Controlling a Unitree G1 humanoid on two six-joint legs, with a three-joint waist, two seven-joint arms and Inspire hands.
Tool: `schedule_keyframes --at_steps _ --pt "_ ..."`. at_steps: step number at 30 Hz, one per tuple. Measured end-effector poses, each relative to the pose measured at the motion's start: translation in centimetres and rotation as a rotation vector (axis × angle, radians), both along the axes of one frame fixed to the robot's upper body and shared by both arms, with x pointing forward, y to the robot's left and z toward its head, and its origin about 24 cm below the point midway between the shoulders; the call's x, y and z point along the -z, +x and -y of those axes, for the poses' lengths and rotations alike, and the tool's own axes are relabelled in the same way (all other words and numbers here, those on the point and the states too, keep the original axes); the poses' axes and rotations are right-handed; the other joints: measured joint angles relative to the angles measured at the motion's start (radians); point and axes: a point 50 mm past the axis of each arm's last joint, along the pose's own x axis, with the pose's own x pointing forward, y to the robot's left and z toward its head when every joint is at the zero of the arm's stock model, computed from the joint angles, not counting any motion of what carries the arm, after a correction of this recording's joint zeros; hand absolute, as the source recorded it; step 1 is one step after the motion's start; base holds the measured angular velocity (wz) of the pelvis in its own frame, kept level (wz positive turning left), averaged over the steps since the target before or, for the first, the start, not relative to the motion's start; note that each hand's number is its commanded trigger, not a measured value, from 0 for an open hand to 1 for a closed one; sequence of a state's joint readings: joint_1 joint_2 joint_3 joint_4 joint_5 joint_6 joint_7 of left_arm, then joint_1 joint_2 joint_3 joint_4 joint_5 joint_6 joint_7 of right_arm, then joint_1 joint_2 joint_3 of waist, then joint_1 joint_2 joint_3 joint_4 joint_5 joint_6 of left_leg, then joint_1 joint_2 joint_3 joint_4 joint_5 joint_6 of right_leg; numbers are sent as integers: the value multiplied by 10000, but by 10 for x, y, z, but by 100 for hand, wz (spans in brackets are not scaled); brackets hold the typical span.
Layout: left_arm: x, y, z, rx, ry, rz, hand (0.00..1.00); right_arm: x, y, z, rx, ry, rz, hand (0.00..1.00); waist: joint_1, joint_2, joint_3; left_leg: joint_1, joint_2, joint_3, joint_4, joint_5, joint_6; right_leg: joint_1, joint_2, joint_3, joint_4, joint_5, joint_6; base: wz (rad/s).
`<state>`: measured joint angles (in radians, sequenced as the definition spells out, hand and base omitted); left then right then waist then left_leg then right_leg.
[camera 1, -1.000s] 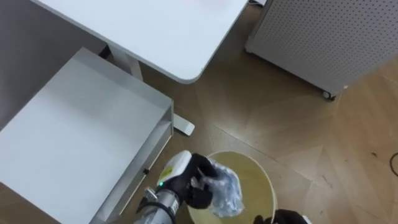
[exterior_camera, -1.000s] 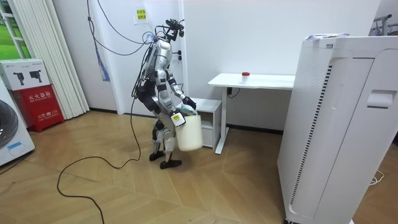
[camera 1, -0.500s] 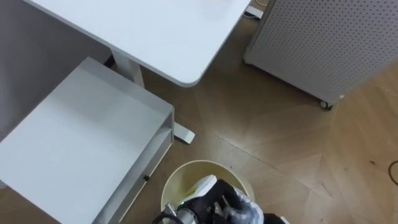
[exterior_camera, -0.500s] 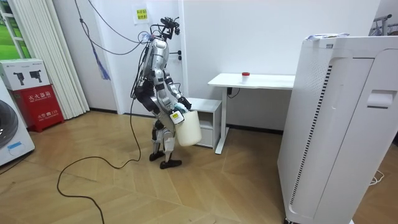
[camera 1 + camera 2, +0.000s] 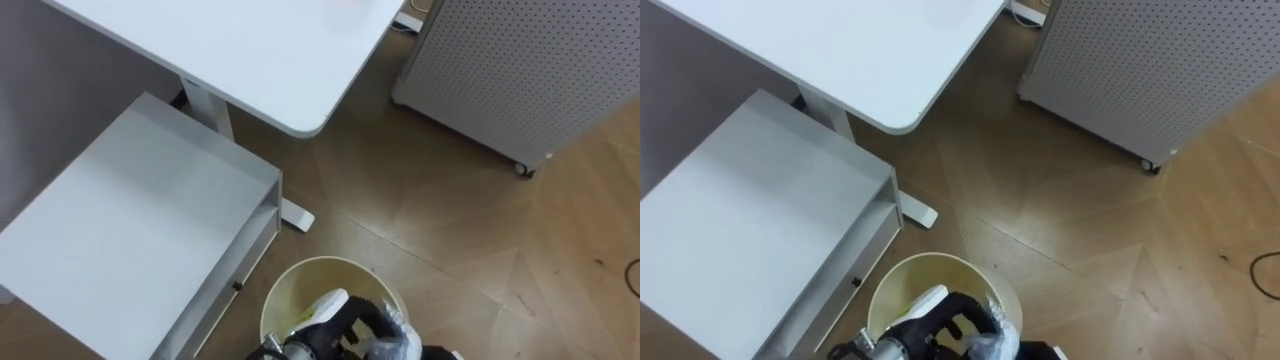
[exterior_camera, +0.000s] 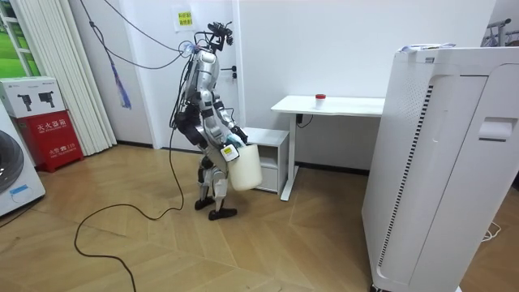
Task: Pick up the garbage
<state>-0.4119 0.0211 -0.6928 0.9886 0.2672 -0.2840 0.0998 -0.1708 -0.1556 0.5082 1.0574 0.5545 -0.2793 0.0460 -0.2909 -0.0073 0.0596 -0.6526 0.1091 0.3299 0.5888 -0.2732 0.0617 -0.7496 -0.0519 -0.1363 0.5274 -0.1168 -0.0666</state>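
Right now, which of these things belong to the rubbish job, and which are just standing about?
Job: crumpled plastic in the left hand; pale bin under it.
Bystanders: white desk; low white cabinet; perforated wheeled panel.

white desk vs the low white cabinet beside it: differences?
The white rounded-corner desk stands taller than the low white box cabinet. The desk's corner is rounded, the cabinet's corners square. The desk is open below on a leg; the cabinet has walls round an open compartment. Both are white, side by side on the wooden floor.
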Motion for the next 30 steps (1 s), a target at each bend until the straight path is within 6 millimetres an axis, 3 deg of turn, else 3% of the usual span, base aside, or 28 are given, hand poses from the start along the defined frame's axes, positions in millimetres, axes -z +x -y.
schedule_keyframes --at_steps 7,11,15,20,23,26,30 --pt "9 -8 -9 -45 330 -332 0 0 0 1 -27 -15 -77 100 54 10 -4 137 0 -3 -85 -1 1 133 -2 1 15 3 -6 0" --pt "13 -11 -13 230 581 -640 0 1 -2 8 24 -58 -172 100 363 57 -18 475 -5 -18 -198 0 -5 483 -7 -63 -68 0 -11 2" --pt "17 -16 -16 402 828 -670 0 6 -7 16 159 -262 -548 100 587 266 -92 1010 -43 -46 -432 21 -24 1046 -14 -134 -288 -5 1 3" --pt "16 -20 -20 550 882 -455 0 11 -19 35 672 -238 -1023 100 826 442 -110 1866 -120 -55 -828 50 -75 1842 40 -90 -624 -27 44 -2" --pt "9 -21 -30 342 670 47 0 13 -25 48 1042 -478 -1263 100 1191 442 -118 2542 -293 -125 -1106 71 -131 2241 110 292 -661 -65 93 -31" --pt "6 -17 -40 -139 585 164 0 15 -30 61 1302 -717 -1714 100 1567 455 -128 3182 -575 -614 -1557 97 -175 2655 265 751 -865 -22 175 -47" --pt "-11 -10 -51 -662 91 980 0 17 -39 71 1684 -786 -2093 100 1623 424 -176 3886 -699 -562 -2154 142 -203 3138 435 1088 -1284 137 254 -31"
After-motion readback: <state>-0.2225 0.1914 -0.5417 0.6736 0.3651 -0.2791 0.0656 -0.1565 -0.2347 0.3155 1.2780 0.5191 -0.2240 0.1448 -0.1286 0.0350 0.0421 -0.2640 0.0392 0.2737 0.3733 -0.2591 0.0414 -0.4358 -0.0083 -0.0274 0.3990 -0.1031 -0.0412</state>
